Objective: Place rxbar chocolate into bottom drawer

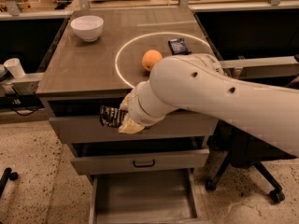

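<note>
My gripper (122, 118) is in front of the top drawer face, below the counter's front edge. It is shut on the rxbar chocolate (109, 115), a black wrapper with white lettering that sticks out to the left of the fingers. The bottom drawer (142, 197) is pulled open below, a shallow grey tray with a bare floor. The gripper hangs well above it and a little left of its middle. My white arm crosses the view from the right and hides part of the top drawer.
On the countertop (84, 64) lie an orange (151, 59), a dark blue packet (178, 45) and a white bowl (87, 27). The middle drawer (140, 161) is slightly out, with a black handle. An office chair base (261, 181) stands on the right.
</note>
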`<action>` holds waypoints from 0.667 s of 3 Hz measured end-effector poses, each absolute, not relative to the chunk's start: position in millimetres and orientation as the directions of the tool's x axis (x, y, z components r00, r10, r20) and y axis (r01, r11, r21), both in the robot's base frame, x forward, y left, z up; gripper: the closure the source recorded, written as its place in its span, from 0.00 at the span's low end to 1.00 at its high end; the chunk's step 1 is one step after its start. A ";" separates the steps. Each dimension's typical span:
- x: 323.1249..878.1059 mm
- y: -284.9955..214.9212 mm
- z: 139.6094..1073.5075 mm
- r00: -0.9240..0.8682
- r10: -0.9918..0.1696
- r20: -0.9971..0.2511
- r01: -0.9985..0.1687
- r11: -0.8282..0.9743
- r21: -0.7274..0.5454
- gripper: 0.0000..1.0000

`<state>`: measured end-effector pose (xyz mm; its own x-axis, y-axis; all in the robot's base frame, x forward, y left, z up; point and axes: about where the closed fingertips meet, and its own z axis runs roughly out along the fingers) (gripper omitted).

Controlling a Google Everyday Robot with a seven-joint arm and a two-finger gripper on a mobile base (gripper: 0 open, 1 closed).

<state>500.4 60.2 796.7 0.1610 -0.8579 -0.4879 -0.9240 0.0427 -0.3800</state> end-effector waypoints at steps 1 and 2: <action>500.4 60.2 796.7 0.161 -0.858 -0.488 -0.924 0.043 -0.380 1.00; 501.7 51.3 788.1 0.126 -0.856 -0.501 -0.934 0.068 -0.351 1.00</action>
<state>501.7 51.3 788.1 0.1264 -0.8564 -0.5006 -0.9338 0.0676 -0.3514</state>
